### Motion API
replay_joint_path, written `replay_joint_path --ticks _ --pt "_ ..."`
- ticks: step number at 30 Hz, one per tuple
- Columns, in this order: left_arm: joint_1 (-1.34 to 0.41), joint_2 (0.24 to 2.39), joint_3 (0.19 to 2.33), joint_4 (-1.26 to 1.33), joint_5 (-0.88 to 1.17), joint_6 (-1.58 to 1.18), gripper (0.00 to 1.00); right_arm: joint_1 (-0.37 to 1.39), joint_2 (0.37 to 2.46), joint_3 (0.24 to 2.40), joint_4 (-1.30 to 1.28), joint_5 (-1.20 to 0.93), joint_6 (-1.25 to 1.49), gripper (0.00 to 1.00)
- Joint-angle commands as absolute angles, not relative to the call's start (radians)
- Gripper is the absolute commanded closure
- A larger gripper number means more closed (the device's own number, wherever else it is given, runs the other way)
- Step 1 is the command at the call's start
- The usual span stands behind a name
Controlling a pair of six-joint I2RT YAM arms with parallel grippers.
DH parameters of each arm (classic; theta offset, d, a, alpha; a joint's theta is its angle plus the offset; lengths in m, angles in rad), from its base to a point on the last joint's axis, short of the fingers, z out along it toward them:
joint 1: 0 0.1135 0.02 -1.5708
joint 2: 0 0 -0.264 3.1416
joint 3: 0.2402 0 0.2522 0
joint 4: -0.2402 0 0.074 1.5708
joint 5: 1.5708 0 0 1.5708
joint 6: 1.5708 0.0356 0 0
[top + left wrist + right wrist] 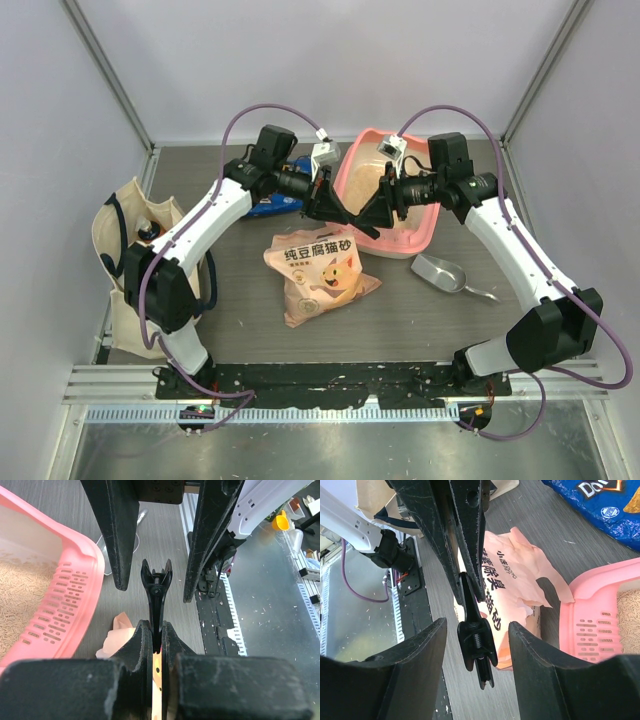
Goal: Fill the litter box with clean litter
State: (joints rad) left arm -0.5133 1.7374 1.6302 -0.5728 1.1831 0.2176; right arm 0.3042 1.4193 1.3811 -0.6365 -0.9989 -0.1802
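Observation:
The pink litter box (428, 232) stands at the back right, with pale beige litter (25, 590) in it. The pinkish-beige litter bag (318, 272) with the orange cat lies flat in front of it, its top torn open. My left gripper (330, 205) is shut on one end of a black spring clip (156, 587) and holds it in the air by the box's near-left corner. My right gripper (477, 625) is open, its fingers either side of the clip's other end (476, 647) without touching it. The box's slotted ledge (65, 605) shows in the left wrist view.
A metal scoop (445, 275) lies right of the bag. A blue Doritos bag (270, 205) lies under the left arm. A cream tote bag (125, 250) stands at the table's left edge. The black front rail (220, 625) runs along the near edge.

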Motion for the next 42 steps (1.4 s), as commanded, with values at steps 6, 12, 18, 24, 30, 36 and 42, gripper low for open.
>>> replay_joint_path --ticks 6,12,18,24,30,36,42 --pt "-0.505 1.721 1.638 -0.496 1.223 0.173 1.00 0.305 1.411 1.376 -0.629 -0.968 -0.196 0.44" --pt "-0.502 1.721 1.637 -0.492 1.223 0.167 1.00 0.304 1.414 1.376 -0.630 -0.971 -0.198 0.49" --pt "-0.503 1.727 1.640 -0.492 1.226 0.164 1.00 0.295 1.417 1.388 -0.606 -0.971 -0.169 0.50" --pt "-0.502 1.730 1.643 -0.494 1.226 0.160 1.00 0.288 1.422 1.391 -0.600 -0.974 -0.160 0.51" --pt "-0.500 1.740 1.649 -0.500 1.192 0.146 0.67 0.278 1.431 1.402 -0.572 -0.994 -0.117 0.98" --pt "-0.499 1.726 1.644 -0.502 1.140 0.147 0.42 0.264 1.439 1.411 -0.578 -0.997 -0.109 0.98" --pt "-0.480 1.664 1.600 -0.584 1.014 0.302 0.40 0.218 1.451 1.474 -0.711 -0.951 -0.190 0.98"
